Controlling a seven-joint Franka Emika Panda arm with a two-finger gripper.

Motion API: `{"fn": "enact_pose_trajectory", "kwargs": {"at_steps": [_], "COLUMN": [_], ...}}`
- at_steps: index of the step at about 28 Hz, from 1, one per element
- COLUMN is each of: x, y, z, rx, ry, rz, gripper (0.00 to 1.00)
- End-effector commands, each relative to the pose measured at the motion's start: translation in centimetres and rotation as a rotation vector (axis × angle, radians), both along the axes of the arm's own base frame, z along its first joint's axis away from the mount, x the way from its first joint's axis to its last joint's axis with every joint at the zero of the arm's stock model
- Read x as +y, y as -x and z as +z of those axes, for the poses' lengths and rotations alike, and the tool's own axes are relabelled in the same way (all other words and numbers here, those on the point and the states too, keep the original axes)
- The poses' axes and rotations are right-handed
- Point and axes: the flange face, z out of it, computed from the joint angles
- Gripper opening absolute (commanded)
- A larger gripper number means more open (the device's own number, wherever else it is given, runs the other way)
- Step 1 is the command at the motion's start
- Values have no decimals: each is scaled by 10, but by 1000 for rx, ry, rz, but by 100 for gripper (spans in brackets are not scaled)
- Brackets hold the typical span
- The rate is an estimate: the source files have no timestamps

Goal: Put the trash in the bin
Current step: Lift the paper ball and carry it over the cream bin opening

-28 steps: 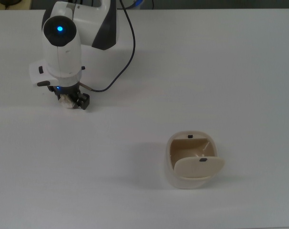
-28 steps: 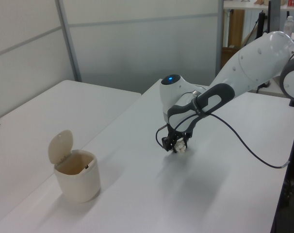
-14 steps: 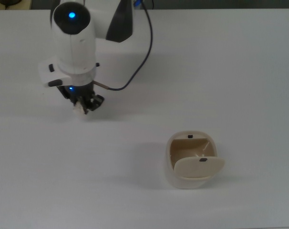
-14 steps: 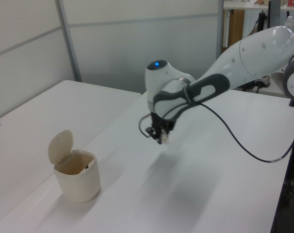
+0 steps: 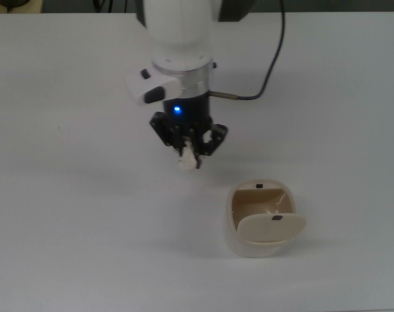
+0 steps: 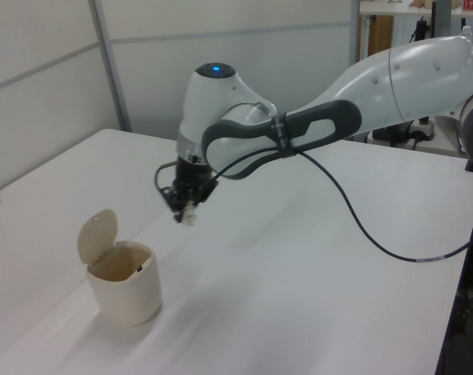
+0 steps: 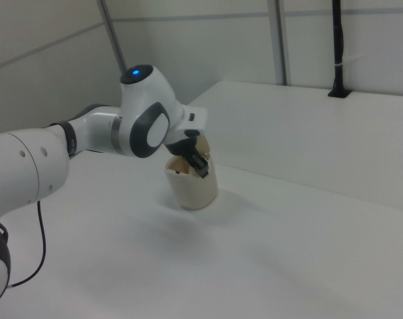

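One small off-white wad of trash (image 5: 186, 159) hangs pinched between the black fingertips of the gripper (image 5: 188, 151), clear of the white table (image 5: 67, 214) below it. In the left view the same trash (image 6: 189, 218) shows as a pale lump at the tip of the gripper (image 6: 185, 211), lifted well above the tabletop. The fingers are closed onto the wad, which sticks out beneath them.

The bin (image 5: 258, 220) stands near the trash, toward the top view's lower right, and the two do not touch. It is a rounded cream container with its swing flap tipped up, so the tan inside is open to view, with small dark marks on the flap and the far rim. In the left view the bin (image 6: 123, 273) sits at the left view's lower left, lower than the gripper and a little apart from it, its flap standing upright on the far-left side.

In the right view the gripper (image 7: 196, 161) is in front of the bin (image 7: 195, 183) and overlaps its upper part; the trash itself is hard to make out there, possibly hidden behind the fingers.

The white arm (image 6: 361, 101) reaches in from the left view's right, with a blue light glowing on its wrist and a dark cable (image 6: 353, 219) looping down from it toward the table.
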Motion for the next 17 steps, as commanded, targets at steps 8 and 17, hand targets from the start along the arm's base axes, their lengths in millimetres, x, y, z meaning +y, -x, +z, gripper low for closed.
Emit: {"fn": "enact_pose_trajectory", "kwargs": {"at_steps": [8,17], "x": [109,110], "y": [-17,-43], "z": [-6,-46], "rx": [-221,-244], "ry": [-76,-15], "rz": [46,-45], "gripper": [13,100]}}
